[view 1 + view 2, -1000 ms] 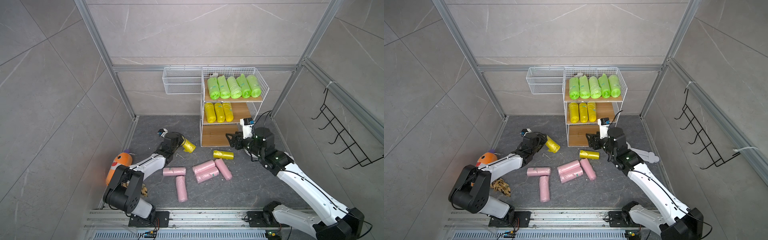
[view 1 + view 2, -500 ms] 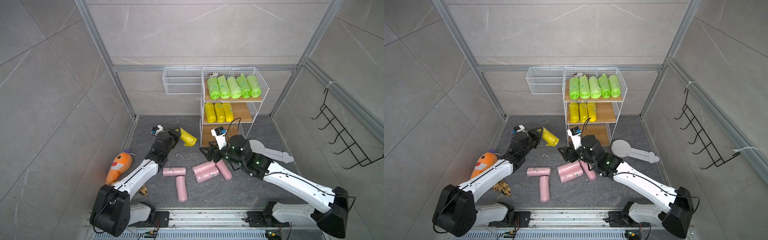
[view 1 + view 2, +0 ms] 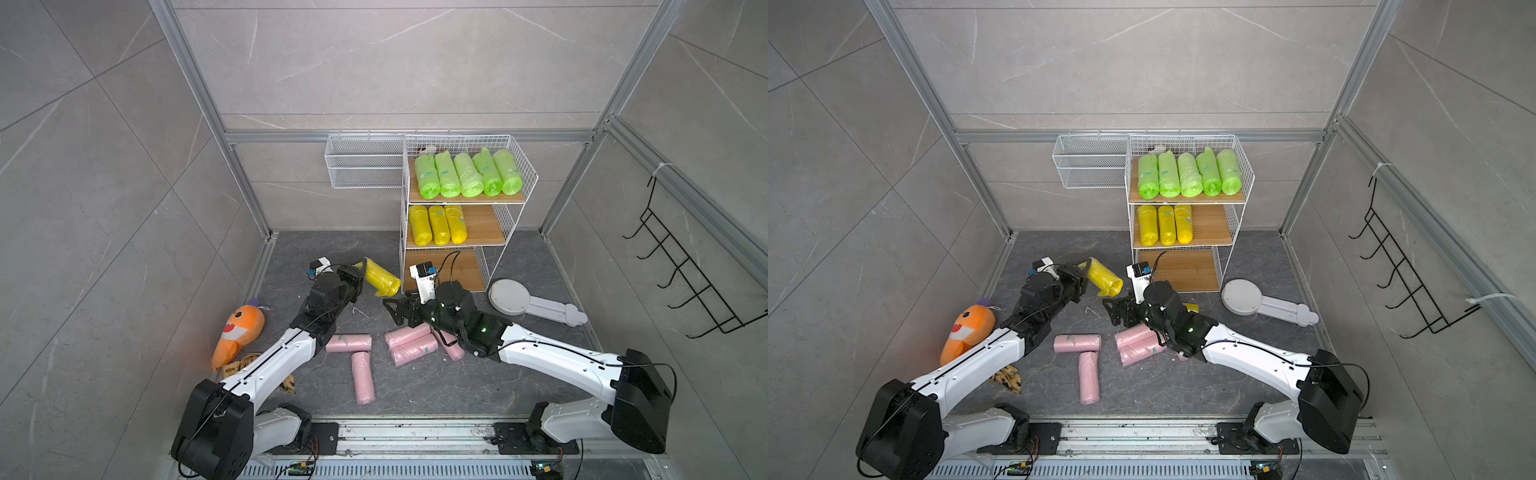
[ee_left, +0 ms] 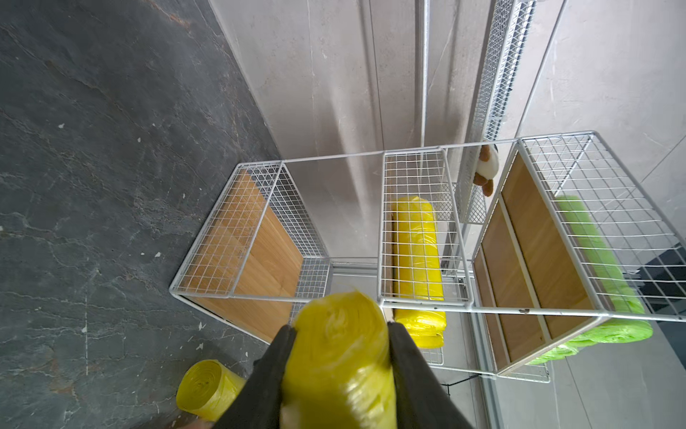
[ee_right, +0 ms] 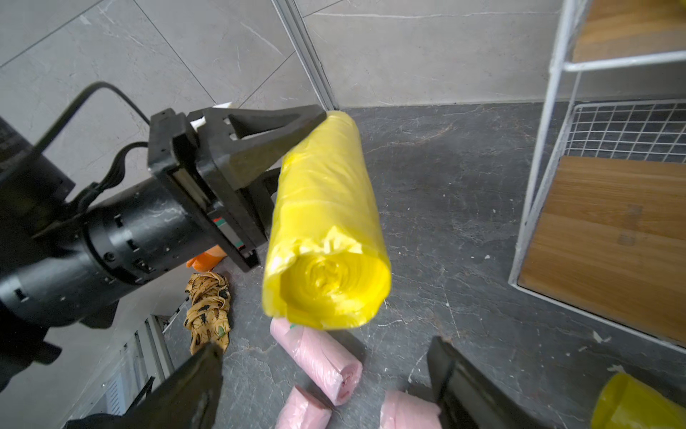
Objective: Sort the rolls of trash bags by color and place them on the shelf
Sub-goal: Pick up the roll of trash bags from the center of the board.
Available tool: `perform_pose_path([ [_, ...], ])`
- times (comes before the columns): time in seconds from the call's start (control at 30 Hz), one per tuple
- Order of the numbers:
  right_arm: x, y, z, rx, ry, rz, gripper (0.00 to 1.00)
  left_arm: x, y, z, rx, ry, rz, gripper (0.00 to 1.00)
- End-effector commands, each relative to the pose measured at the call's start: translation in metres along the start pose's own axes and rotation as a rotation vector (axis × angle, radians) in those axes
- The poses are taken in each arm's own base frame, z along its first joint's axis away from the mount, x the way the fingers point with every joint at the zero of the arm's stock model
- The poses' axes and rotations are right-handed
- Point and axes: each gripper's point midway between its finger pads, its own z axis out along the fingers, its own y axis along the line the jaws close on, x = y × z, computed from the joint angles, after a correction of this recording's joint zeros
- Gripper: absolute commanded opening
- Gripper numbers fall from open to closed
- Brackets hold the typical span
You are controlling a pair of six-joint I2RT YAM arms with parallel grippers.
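Yellow roll [image 3: 379,279] clamped by one end in left end effector [image 3: 354,277], presented to right end effector [image 3: 390,311], jaws apart, probably a handover for the shelf [image 3: 486,228]

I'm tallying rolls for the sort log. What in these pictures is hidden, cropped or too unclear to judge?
- Loose yellow roll: right wrist view, cut by the frame corner; top views, nearly all behind the right arm.
- One pink roll: both top views, mostly under that arm.
- Small brown-and-white thing behind the shelf: too small to identify.
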Motion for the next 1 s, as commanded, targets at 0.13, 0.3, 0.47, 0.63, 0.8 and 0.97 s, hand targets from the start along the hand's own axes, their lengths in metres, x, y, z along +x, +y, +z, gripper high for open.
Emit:
perform_pose_path([
  [0.13,-0.029,0.005,0.016,-0.029,-0.101,0.055,0.9,0.002,-0.04,-0.012,0.148,0.012,-0.045,0.09],
  [0.3,-0.038,0.007,0.022,-0.062,-0.122,0.07,0.85,0.005,-0.04,-0.012,0.15,0.02,-0.049,0.09],
  [0.47,-0.045,0.01,0.026,-0.076,-0.128,0.072,0.69,0.006,-0.041,-0.013,0.153,0.025,-0.051,0.09],
  [0.63,-0.045,0.009,0.03,-0.079,-0.119,0.084,0.48,0.006,-0.041,-0.013,0.154,0.024,-0.052,0.09],
  [0.8,-0.048,0.007,0.025,-0.073,-0.124,0.094,0.35,0.006,-0.04,-0.012,0.151,0.021,-0.051,0.24],
  [0.97,-0.055,-0.005,0.011,-0.048,-0.134,0.098,0.32,0.006,-0.034,-0.011,0.118,0.013,-0.002,0.59],
])
